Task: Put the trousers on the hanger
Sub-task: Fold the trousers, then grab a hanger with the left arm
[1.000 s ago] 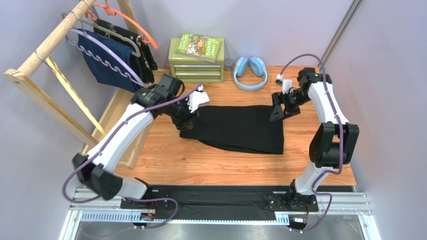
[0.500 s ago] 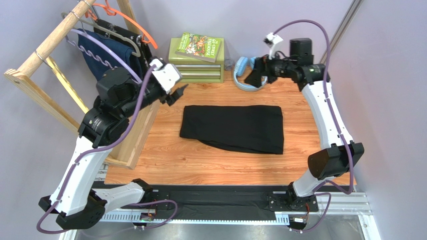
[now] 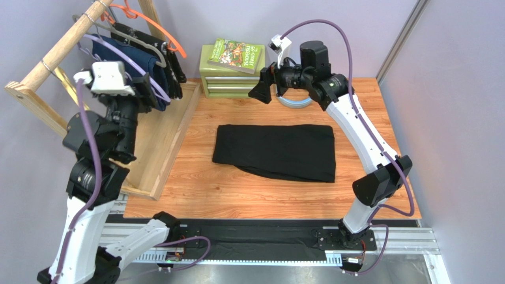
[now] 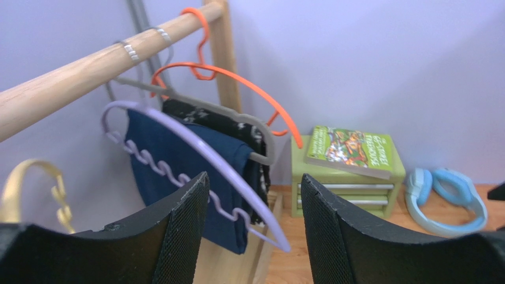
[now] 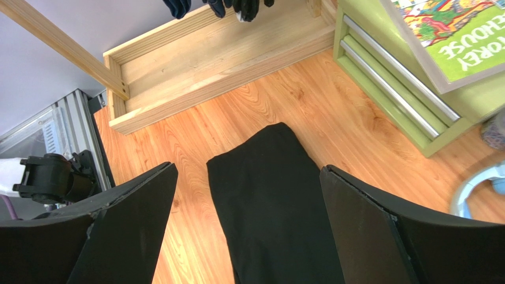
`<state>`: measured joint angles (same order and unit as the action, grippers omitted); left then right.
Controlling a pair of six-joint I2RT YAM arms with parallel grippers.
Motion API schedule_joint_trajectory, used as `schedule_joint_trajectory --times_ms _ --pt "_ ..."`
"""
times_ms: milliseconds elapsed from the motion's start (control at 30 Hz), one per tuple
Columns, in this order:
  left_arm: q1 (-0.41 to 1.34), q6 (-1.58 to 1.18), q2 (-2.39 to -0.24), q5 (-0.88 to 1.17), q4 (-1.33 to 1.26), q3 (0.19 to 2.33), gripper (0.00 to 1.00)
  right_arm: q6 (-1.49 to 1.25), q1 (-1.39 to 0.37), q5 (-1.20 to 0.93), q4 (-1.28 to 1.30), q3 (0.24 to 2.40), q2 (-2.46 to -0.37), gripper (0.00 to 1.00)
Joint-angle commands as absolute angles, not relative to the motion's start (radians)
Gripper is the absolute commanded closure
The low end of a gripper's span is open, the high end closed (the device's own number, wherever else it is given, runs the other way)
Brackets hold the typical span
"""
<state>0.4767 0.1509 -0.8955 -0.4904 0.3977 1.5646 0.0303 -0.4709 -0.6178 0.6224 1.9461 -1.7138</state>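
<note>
The black trousers (image 3: 275,152) lie folded flat on the wooden table, and also show in the right wrist view (image 5: 272,207). The lavender hanger (image 3: 126,59) hangs on the wooden rail at the far left, in front of a navy garment; it fills the middle of the left wrist view (image 4: 200,149). My left gripper (image 3: 147,90) is raised beside the hanger, open and empty (image 4: 253,177), with the hanger's lower end between the jaws' line of sight. My right gripper (image 3: 261,92) is open and empty, high above the trousers' left end (image 5: 249,167).
The wooden rack's rail (image 3: 65,44) also carries an orange hanger (image 3: 155,28) and a grey hanger (image 3: 139,46) with the navy garment (image 3: 118,74). A green drawer box (image 3: 232,83) with a book (image 3: 237,54) and blue headphones (image 3: 293,102) stand at the back.
Both grippers let go of the trousers and rose. The left arm swung left up to the rack. The right arm swung back and left in front of the drawer box. The trousers lie flat.
</note>
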Motion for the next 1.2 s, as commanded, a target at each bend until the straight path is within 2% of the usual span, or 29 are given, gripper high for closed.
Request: schedule_joint_trajectory --times_ms 0,67,233,300,500,700,933,1167 --pt "0.424 0.066 -0.836 -0.616 0.34 1.523 0.37 0.008 -0.525 -0.574 0.545 1.983 -1.715 0.01" --pt "0.397 0.051 -0.838 -0.669 0.35 1.503 0.4 0.012 -0.546 -0.563 0.548 1.994 -1.723 0.01" --pt "0.388 0.006 -0.877 -0.793 0.256 1.456 0.39 0.011 -0.557 -0.546 0.571 2.02 -1.738 0.01" --pt "0.373 -0.091 -0.909 -0.795 0.261 1.48 0.39 0.015 -0.557 -0.537 0.575 2.01 -1.727 0.01" --pt "0.289 -0.406 -1.06 -0.686 0.518 1.744 0.37 0.048 -0.555 -0.508 0.586 1.971 -1.695 0.0" --pt "0.177 -0.566 -1.172 -0.574 0.702 1.88 0.37 0.049 -0.548 -0.492 0.589 1.959 -1.677 0.0" --pt "0.055 -0.653 -1.261 -0.431 0.801 1.928 0.37 0.009 -0.512 -0.492 0.591 1.953 -1.671 0.0" --pt "0.043 -0.646 -1.308 -0.433 0.75 1.917 0.37 0.014 -0.489 -0.506 0.607 1.931 -1.663 0.0"
